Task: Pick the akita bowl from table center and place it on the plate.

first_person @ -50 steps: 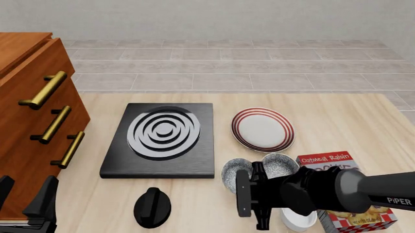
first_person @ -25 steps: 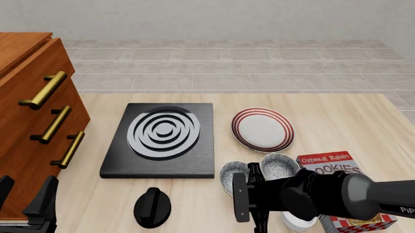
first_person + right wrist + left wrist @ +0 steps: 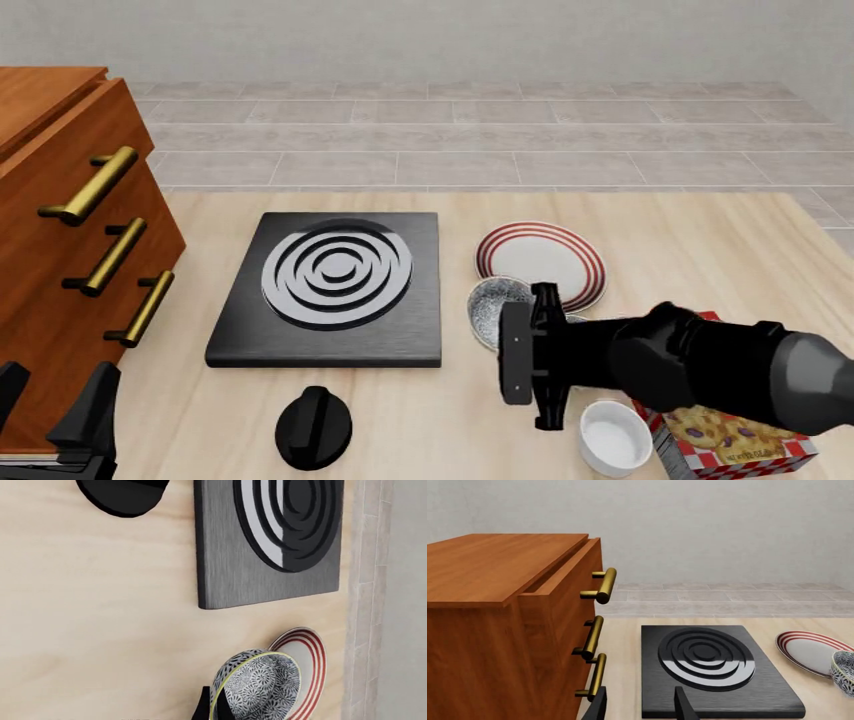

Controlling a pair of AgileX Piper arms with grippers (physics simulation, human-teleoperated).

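My right gripper (image 3: 521, 312) is shut on the rim of the akita bowl (image 3: 494, 299) and holds it tilted above the table, at the near-left edge of the plate (image 3: 545, 262). The right wrist view shows the akita bowl (image 3: 259, 686) pinched between the fingertips (image 3: 208, 709), with the red-ringed plate (image 3: 313, 652) just beyond it. Low at the near left, my left gripper (image 3: 51, 412) stands open and holds nothing. In the left wrist view its fingers (image 3: 683, 706) point toward the stove, and the plate (image 3: 812, 650) and a speckled bowl (image 3: 844, 671) show at the edge.
A black square stove (image 3: 334, 285) lies left of the plate. A black knob (image 3: 314, 427) sits near the front edge. A plain white bowl (image 3: 614, 440) and a cookie box (image 3: 727, 432) lie under my right arm. A wooden dresser (image 3: 67, 250) fills the left side.
My right gripper has lifted the akita bowl off the table and carried it forward, up to the plate's near edge. The left arm has not moved.
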